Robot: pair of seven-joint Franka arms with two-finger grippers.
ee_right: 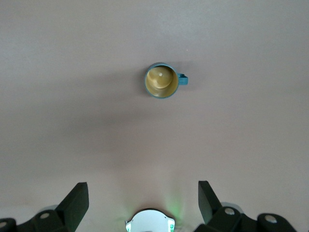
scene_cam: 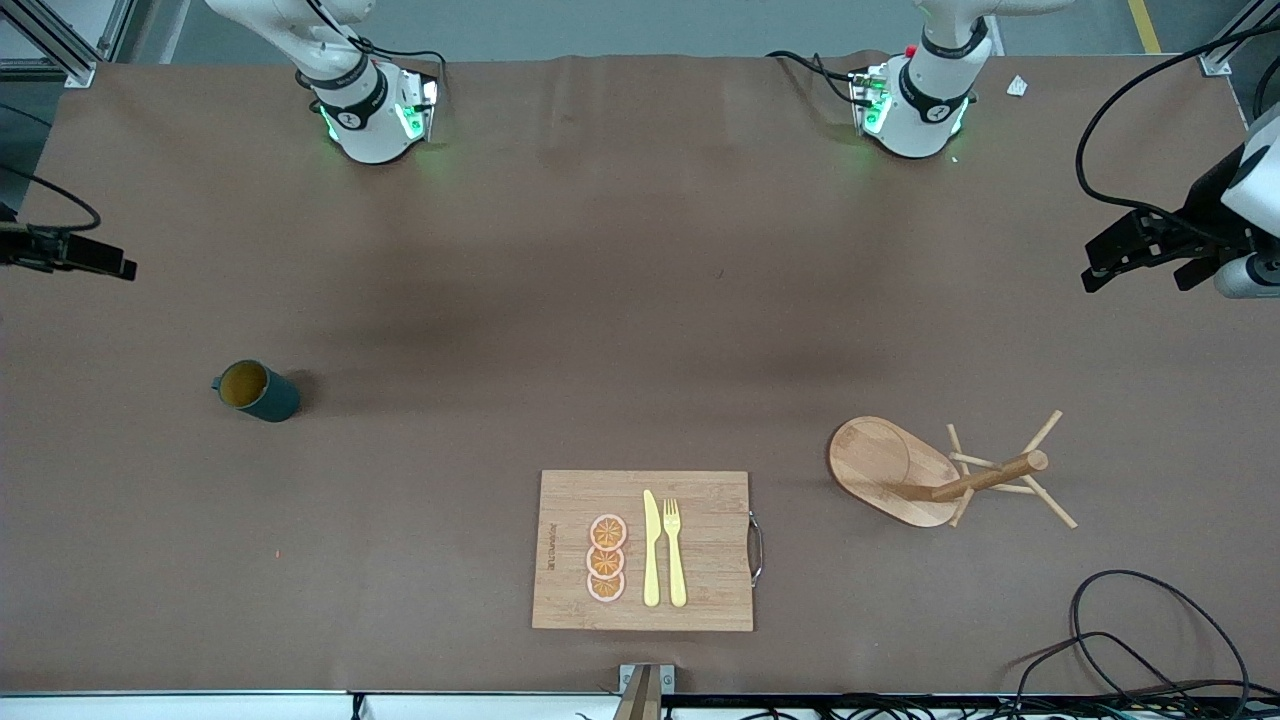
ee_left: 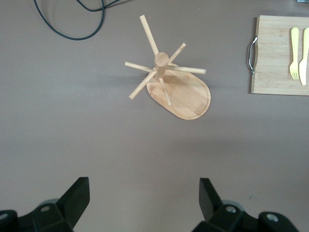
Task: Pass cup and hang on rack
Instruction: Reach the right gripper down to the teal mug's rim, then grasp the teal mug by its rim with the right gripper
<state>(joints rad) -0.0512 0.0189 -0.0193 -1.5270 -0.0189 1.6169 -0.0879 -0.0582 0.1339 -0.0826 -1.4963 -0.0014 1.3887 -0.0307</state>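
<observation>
The small dark teal ribbed cup (scene_cam: pixel 258 390) sits upright on the brown surface (scene_cam: pixel 560 300) toward the right arm's end; light wooden mug-tree rack (scene_cam: pixel 940 475) toward the left arm's; right gripper (ee_right: pixel 140 203) and left gripper (ee_left: pixel 142 198) both spread, empty, high up; nothing's started, so I'd guess right drops onto the cup first.

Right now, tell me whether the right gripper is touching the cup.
Apart. The right wrist view shows the open right gripper high over bare table, with the cup standing upright well clear of both fingers.

Robotics lab, brown-covered table (scene_cam: pixel 640 280), aluminium frame (scene_cam: pixel 60 40), loose cables (scene_cam: pixel 1130 640)
</observation>
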